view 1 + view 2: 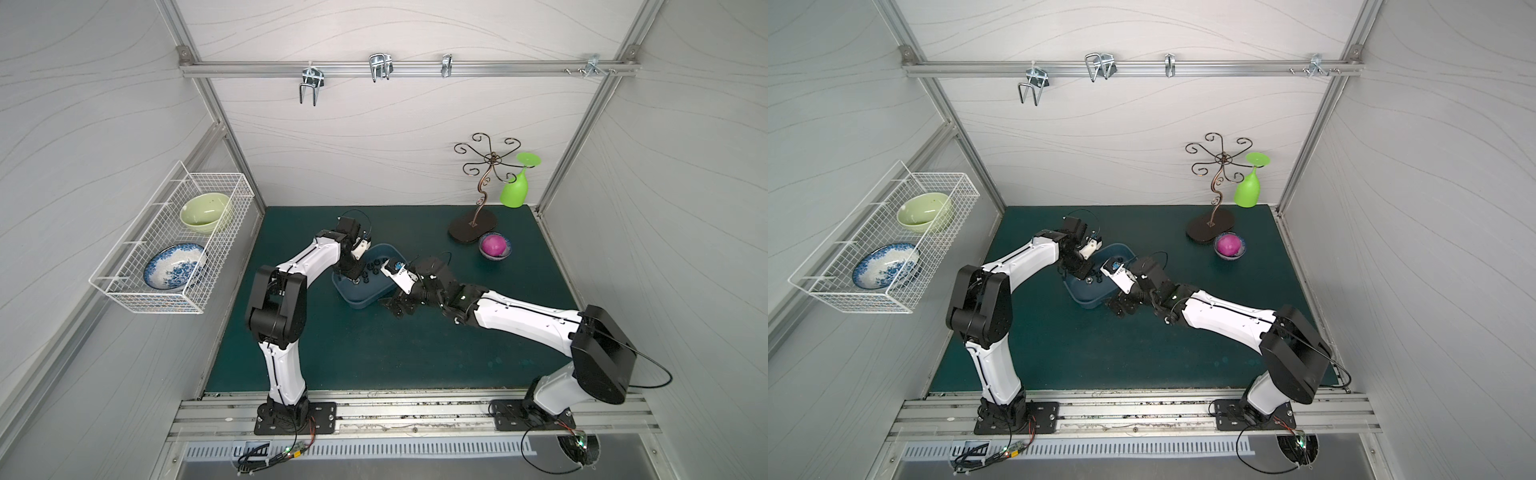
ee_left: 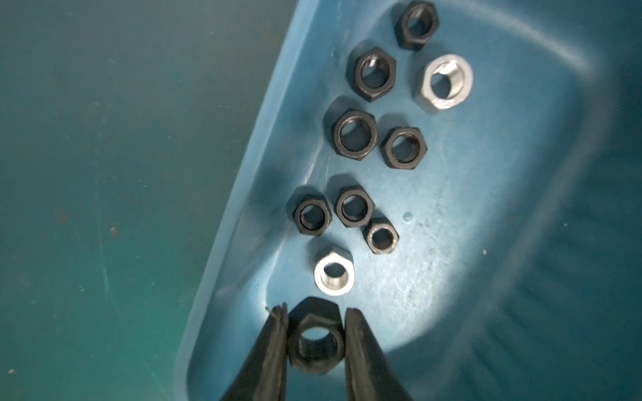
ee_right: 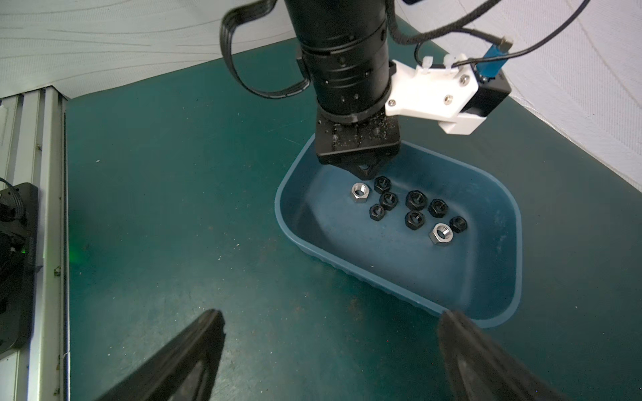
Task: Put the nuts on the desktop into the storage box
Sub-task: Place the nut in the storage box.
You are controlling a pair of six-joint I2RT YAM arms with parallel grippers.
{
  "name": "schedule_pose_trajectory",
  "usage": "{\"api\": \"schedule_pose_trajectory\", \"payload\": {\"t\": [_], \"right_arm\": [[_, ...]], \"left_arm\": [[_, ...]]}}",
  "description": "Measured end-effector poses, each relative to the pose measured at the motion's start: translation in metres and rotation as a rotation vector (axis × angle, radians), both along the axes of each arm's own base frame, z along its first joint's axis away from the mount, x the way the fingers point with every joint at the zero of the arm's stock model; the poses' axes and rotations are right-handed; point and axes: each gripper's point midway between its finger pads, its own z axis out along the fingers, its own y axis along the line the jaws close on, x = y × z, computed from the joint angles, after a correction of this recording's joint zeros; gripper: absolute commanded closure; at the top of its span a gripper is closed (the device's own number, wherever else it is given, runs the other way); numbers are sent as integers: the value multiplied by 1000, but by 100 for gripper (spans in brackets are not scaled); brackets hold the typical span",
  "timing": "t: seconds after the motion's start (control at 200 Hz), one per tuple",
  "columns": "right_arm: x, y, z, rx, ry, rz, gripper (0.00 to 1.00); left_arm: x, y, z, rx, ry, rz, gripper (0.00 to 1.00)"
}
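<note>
Nuts (image 2: 354,133) lie loose on the floor of the box (image 2: 503,208): nine in the left wrist view, seven black and two silver, all flat with their holes up. They form a ragged line along one long wall, several touching a neighbour. One silver one sits beside the far end of the line and the other lies nearest the left gripper (image 2: 314,323). That gripper points down into the box at the end of the line. It is clamped on a tenth, a black nut (image 2: 314,362), pinched by its flats between the two fingers (image 2: 363,350) with its hole towards the camera. This one may rest on the floor or hang just above it; the blur there leaves that unsettled.

The right gripper (image 3: 331,317) is spread wide and holds nothing. It sits low over the desktop (image 3: 173,208), just outside one long wall of the box. One of its fingers overlaps the rim near a corner in the right wrist view; whether they touch cannot be told.

In both top views the box sits near the middle of the desktop, between the two arms. The left gripper enters its left part and the right gripper is by its near right corner. Behind, to the right, are a bowl (image 1: 505,252) with a pink ball (image 1: 492,244) and a stand (image 1: 473,230) bearing a green glass (image 1: 514,191) upside down. A basket (image 1: 124,291) hangs on the left wall.
</note>
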Motion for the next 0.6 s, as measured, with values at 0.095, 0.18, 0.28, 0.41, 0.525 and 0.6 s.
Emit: {"api": "schedule_pose_trajectory", "payload": {"t": [0.095,0.18,0.28,0.41,0.525,0.6], "right_arm": [[0,1,0,2,-3,1,1],[3,4,-3,3,-6,2,1],[6,11,-19,-20,15,11,1],[7,20,-37,-45,49,32,1],[7,23,-40,-41,52,40,1],[7,24,-38,-35,46,43,1]], "left_arm": [[0,2,-6,4,13,2,74],[0,3,-6,3,13,4,74],[0,4,-6,3,15,8,74],[-1,6,-7,3,18,12,74],[-2,8,-10,6,26,16,74],[-2,8,-10,6,28,19,74]]}}
